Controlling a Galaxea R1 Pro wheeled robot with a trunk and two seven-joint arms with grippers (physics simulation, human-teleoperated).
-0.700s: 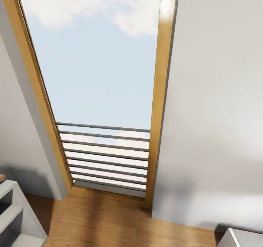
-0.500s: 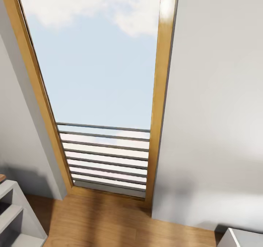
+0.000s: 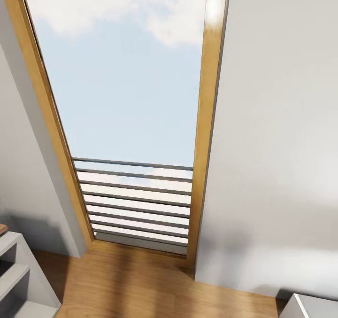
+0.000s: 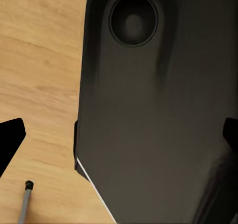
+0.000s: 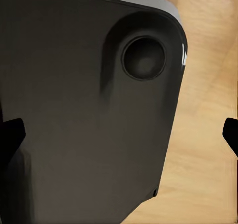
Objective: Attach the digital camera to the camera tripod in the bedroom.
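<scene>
Wood-framed window (image 3: 126,120), view unchanged, floor (image 3: 155,290)

text: none legible | labels: none | numbers: none | signs: none | brands: none

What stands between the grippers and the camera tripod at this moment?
It cannot be judged yet. The head view faces a wood-framed window and a white wall. The left gripper and right gripper, both open, look at a dark panel over wood floor. A thin grey rod on that floor may be a tripod leg.
</scene>
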